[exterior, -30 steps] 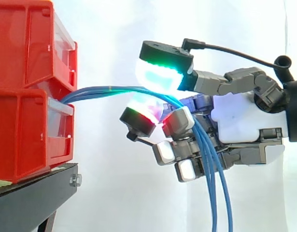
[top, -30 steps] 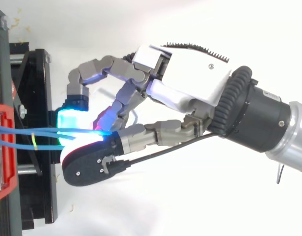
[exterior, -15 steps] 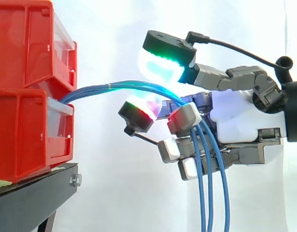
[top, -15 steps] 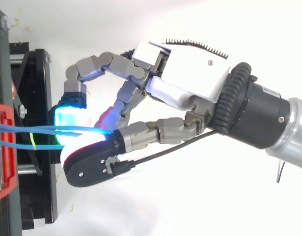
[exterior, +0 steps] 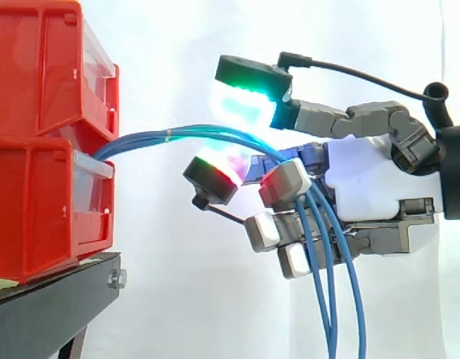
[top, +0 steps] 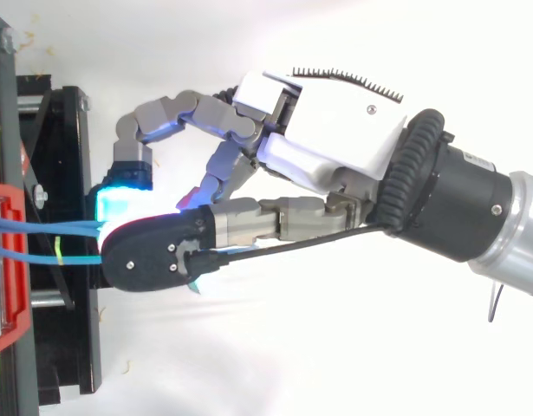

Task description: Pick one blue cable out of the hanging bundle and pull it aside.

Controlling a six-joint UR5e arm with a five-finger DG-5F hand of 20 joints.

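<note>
Red plastic bins (exterior: 43, 142), glossy and ribbed, sit stacked on a black metal stand (exterior: 50, 307) out beyond the fingertips, their clear front panels (exterior: 95, 179) facing the hand (exterior: 372, 187). From the gap between the bins the blue cables (exterior: 177, 137) come out as a thin, smooth bundle. They arch toward the hand and pass beneath its cyan-glowing thumb pad (exterior: 244, 105), with a gap between in the side view. They then drop among the curled grey fingers (exterior: 286, 183) in front of the white palm. The fingers hook loosely round the bundle. One cable carries a narrow yellow-green band (top: 60, 251). A white curtain (exterior: 177, 45) hangs behind.
</note>
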